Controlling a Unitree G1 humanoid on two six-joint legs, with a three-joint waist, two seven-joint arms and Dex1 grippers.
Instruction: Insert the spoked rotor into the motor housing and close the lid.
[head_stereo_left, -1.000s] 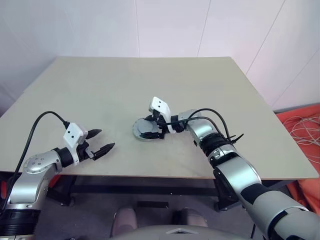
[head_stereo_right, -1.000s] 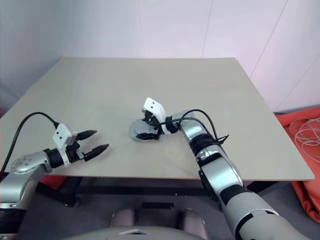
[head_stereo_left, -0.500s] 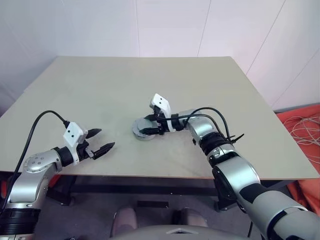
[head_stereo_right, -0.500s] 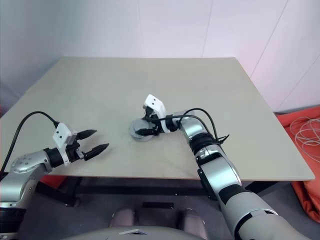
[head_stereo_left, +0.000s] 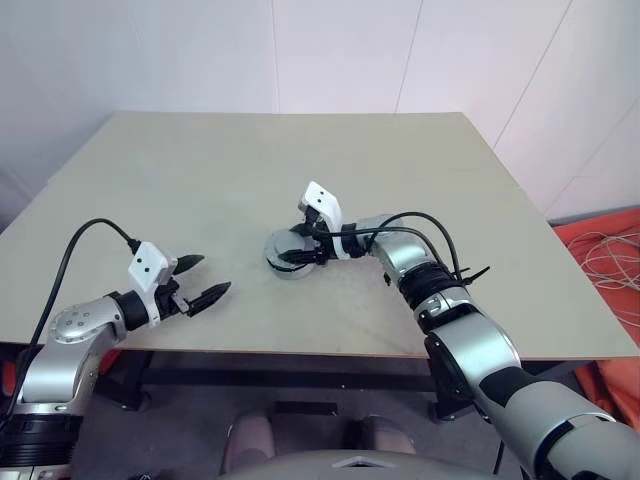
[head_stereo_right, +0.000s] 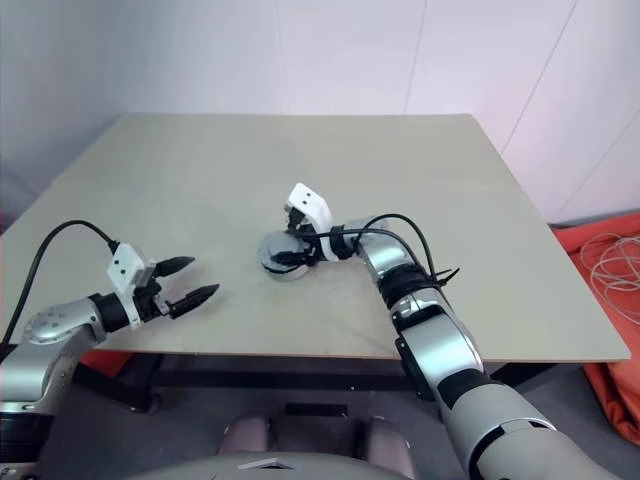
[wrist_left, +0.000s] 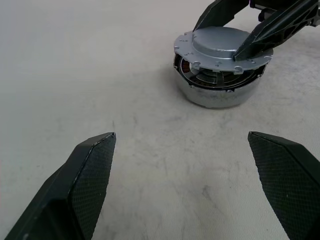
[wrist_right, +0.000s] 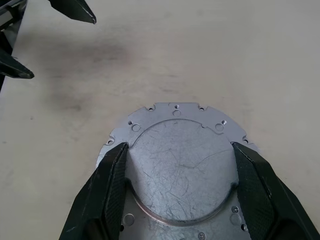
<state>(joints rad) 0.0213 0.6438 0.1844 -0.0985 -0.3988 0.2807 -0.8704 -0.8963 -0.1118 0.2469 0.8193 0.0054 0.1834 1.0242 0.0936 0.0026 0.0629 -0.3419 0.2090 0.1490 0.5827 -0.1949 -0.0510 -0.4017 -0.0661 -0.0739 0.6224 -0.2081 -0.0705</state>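
The motor housing (wrist_left: 215, 97) stands near the table's middle, squat and silvery, with copper windings showing under its top. The lid (wrist_left: 220, 42), a grey plate with a notched, holed rim and a raised round centre, is held slightly raised over it. My right gripper (wrist_right: 178, 147) reaches over from the right, its two fingers pressed against opposite sides of that raised centre. A thin strip of silvery spokes shows under the lid's rim; the rest of the spoked rotor is hidden. My left gripper (head_stereo_left: 214, 275) hovers open near the table's front left, pointing toward the housing with nothing between its fingers.
The beige table (head_stereo_left: 250, 170) stretches bare behind and around the housing. Its front edge runs just below my left gripper. An orange cloth and loose white cables (head_stereo_left: 610, 260) lie on the floor to the right.
My right gripper's fingers have closed in slightly against the lid's raised centre, and its wrist has tipped a little. The left arm has stayed still.
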